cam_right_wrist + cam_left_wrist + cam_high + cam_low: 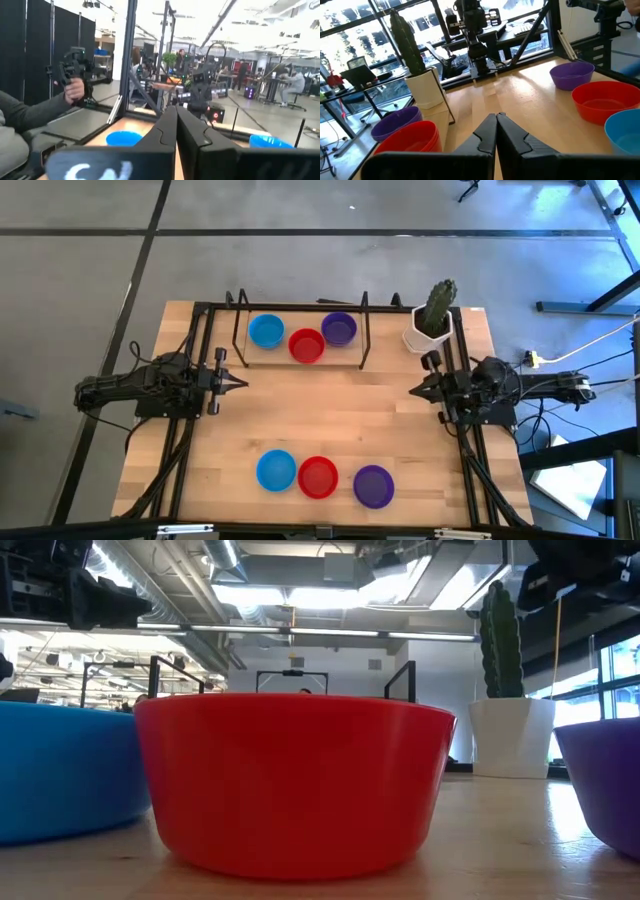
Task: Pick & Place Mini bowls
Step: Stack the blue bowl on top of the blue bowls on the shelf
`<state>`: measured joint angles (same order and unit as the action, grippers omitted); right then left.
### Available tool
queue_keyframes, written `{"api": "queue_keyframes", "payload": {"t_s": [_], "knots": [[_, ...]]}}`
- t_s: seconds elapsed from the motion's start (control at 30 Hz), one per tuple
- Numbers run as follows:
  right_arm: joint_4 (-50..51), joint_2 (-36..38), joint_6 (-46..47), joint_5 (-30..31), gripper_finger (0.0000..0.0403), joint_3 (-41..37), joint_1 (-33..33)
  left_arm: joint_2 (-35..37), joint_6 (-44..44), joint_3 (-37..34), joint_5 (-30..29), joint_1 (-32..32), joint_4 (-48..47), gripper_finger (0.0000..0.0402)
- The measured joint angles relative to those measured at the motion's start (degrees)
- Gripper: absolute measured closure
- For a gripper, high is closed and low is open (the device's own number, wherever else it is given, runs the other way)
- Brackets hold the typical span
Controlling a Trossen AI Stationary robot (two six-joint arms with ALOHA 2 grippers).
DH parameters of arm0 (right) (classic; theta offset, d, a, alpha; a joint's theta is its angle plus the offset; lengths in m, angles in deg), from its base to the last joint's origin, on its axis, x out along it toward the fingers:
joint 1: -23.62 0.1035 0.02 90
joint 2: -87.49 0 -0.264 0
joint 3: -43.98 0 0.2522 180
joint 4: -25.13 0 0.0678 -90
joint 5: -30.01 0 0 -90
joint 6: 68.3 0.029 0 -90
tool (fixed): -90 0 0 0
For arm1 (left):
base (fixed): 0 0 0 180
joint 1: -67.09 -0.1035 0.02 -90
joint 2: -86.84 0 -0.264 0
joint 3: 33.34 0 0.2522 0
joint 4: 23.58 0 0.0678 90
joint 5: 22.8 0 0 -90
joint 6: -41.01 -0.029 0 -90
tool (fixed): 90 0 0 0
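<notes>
Three mini bowls sit in a row near the table's front edge: blue (276, 470), red (318, 477) and purple (373, 486). Three more stand at the far side under a black frame: blue (266, 331), red (306, 345), purple (339, 328). My left gripper (243, 382) is shut at the table's left side, pointing level toward the middle and holding nothing. My right gripper (414, 391) is shut at the right side, pointing level toward the middle, also holding nothing. In the low view the near red bowl (295, 785) fills the picture.
A white pot with a green cactus (433, 320) stands at the far right corner, close to my right arm. A black wire frame (300, 308) spans the far bowls. The bare wooden middle of the table (330, 410) lies between both rows. A person's hand (75, 89) shows beyond the table.
</notes>
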<state>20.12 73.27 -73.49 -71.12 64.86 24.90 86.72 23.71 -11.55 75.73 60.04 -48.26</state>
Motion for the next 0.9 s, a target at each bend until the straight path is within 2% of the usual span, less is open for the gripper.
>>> {"api": "queue_keyframes", "payload": {"t_s": [0.17, 0.33, 0.4, 0.5, 0.53, 0.6, 0.67, 0.73, 0.9], "knots": [[2.41, -0.13, 0.55, -0.02, 0.0397, -0.05, 0.0, -0.02, 0.72, 0.0, -0.06, 0.0, 0.48, 0.0398], [3.01, -0.09, 0.15, -0.02, 0.0397, -0.07, 0.0, -1.28, 12.87, 0.05, -4.49, 0.0, 9.48, 0.0398], [2.24, -0.11, -0.43, 0.02, 0.0396, -0.07, 0.0, -4.12, 14.19, 0.11, -3.33, 0.37, 13.2, 0.0398], [1.9, -0.11, -1.31, 0.02, 0.0396, -0.07, 0.0, -11.94, 14.44, 0.6, -0.88, 2.8, 19.06, 0.0398], [1.92, -0.11, -1.29, 0.02, 0.0396, -0.07, 0.0, -15.21, 14.49, 1.71, -1.78, 3.91, 20.36, 0.0398], [1.96, -0.11, -1.3, 0.02, 0.0396, -0.07, 0.0, -22.5, 14.56, 5.79, -7.74, 6.55, 20.51, 0.0398], [2.0, -0.11, -1.31, 0.02, 0.0396, -0.07, 0.0, -30.9, 14.6, 12.11, -15.17, 8.88, 15.47, 0.0398], [2.22, -0.11, -1.31, 0.02, 0.0396, -0.07, 0.0, -39.44, 14.48, 19.57, -18.6, 11.18, 8.76, 0.0398], [4.34, -0.13, -1.07, 0.02, 0.0396, -0.06, 0.0, -57.06, 10.93, 37.88, -16.24, 17.19, -5.97, 0.0398]]}}
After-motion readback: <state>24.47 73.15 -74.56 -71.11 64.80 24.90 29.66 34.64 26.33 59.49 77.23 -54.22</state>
